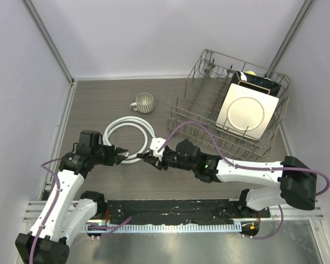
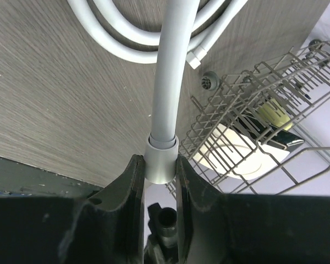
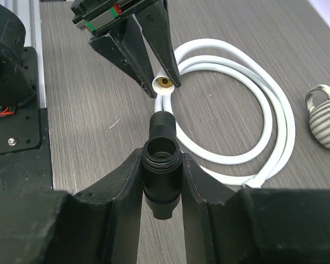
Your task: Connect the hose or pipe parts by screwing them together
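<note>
Facing hose nut (image 2: 161,162) (left jaws), black fitting (image 3: 160,170) fills right jaws.

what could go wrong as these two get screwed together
1. The end nut in the left gripper is apart from the black fitting in the right gripper and looks slightly off its threaded end; it could cross-thread.
2. Twisting may wind up the coiled hose, dragging its loops towards the mug.

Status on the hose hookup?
Left gripper shut on hose nut. Right gripper shut on black fitting. Nut and fitting thread facing, apart, not yet mated. Nothing between them.
</note>
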